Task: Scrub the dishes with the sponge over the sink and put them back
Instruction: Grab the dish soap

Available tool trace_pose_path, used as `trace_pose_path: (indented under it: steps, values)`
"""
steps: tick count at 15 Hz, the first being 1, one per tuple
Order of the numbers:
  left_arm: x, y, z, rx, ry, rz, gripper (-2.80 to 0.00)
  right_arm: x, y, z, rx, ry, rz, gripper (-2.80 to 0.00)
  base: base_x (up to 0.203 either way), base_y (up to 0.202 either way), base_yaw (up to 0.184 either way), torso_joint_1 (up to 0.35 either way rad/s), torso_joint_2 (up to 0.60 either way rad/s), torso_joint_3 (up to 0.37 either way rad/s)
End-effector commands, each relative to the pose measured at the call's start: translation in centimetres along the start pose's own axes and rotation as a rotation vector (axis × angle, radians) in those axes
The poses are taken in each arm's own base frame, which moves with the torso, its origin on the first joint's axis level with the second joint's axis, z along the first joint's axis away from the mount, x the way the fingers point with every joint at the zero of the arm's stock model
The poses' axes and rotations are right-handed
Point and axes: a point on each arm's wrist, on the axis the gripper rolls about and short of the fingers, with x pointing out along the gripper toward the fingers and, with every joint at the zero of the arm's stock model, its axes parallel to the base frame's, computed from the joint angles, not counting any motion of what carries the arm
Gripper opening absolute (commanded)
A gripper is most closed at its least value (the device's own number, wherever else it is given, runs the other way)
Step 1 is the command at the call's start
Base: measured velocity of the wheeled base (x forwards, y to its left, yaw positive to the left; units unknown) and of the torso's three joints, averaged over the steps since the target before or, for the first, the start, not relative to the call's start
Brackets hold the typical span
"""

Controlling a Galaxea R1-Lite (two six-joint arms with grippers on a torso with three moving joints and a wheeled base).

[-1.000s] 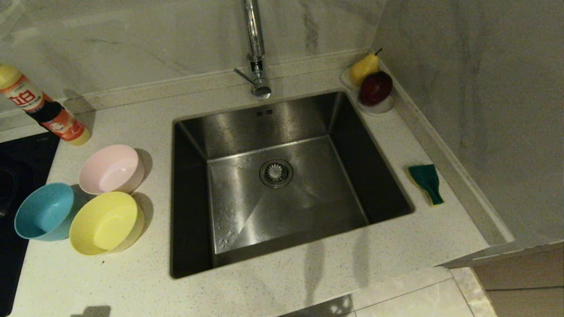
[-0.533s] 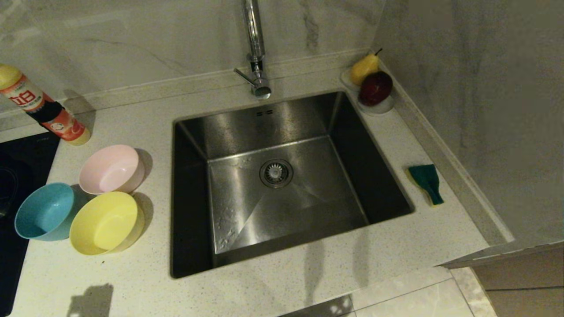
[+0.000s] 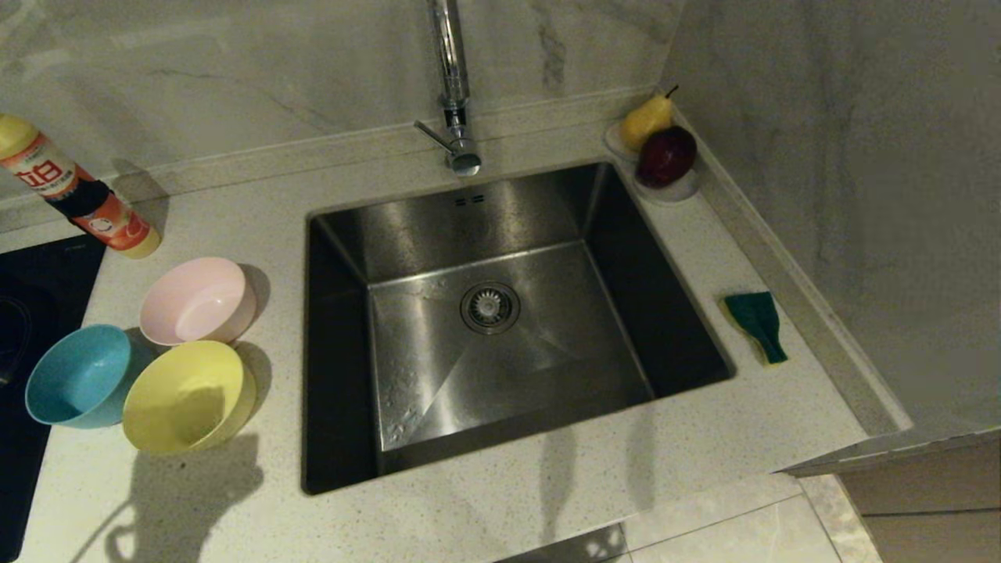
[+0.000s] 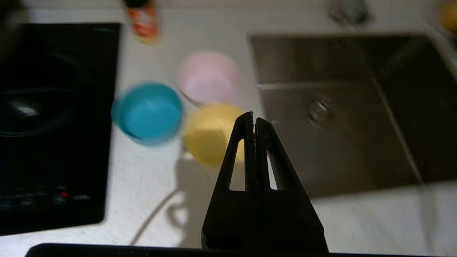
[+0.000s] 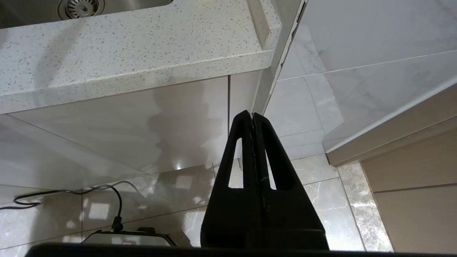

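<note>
A pale speckled stone counter (image 3: pixel 500 508) runs along a grey-veined marble back wall (image 3: pixel 235 70) and meets a second marble wall (image 3: pixel 844 195) at its far right corner, with a low raised stone lip (image 3: pixel 790 281) along both walls. A black glass cooktop (image 3: pixel 23 313) is set into the counter's left edge. Below the counter's front edge are plain pale cabinet fronts (image 5: pixel 135 117). The floor is glossy marble tile (image 5: pixel 314 200), mirroring bright spots of overhead light. A black cable (image 5: pixel 71 192) trails across the tiles. Beside the right wall stands light wood panelling (image 5: pixel 410 178). Soft shadows fall across the counter's near left corner.
</note>
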Motion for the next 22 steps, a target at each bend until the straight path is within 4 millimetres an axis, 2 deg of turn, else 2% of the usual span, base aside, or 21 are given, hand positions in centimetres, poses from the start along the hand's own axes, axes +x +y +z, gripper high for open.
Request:
trace_pose_path:
  steps: [1,4,6,10,13,14,17,22]
  values:
    - [4.5,-0.2,1.9,-0.001,0.070,0.099,-2.80,0.0,0.0,0.0,0.000,0.000,0.001,-2.80,0.000,0.000,0.000,0.000,0.00,0.000]
    - [9.9,-0.2,2.6,0.001,0.052,0.250,-2.80,0.0,0.0,0.0,-0.001,0.001,0.001,-2.80,0.000,0.000,0.000,0.000,0.00,0.000]
    - [13.6,-0.2,2.4,0.003,0.047,0.304,-2.80,0.0,0.0,0.0,0.000,0.000,0.001,-2.80,0.000,0.000,0.000,0.000,0.00,0.000]
    - [22.0,0.3,0.7,0.015,0.056,0.395,-2.80,0.0,0.0,0.0,0.000,0.000,0.001,-2.80,0.000,0.000,0.000,0.000,0.00,0.000]
    - [27.7,2.4,-0.6,0.023,0.040,0.492,-2.80,0.0,0.0,0.0,0.000,0.000,0.001,-2.80,0.000,0.000,0.000,0.000,0.00,0.000]
    - [29.2,3.2,-0.9,0.020,0.034,0.521,0.00,0.0,0.0,0.0,0.000,0.000,0.001,-2.80,0.000,0.000,0.000,0.000,0.00,0.000]
    - [31.8,4.8,-1.8,-0.009,-0.027,0.558,0.00,0.0,0.0,0.0,0.000,0.000,0.001,-2.80,0.000,0.000,0.000,0.000,0.00,0.000]
    - [34.1,7.4,-3.7,-0.012,-0.076,0.612,0.00,0.0,0.0,0.0,0.000,0.000,0.001,-2.80,0.000,0.000,0.000,0.000,0.00,0.000]
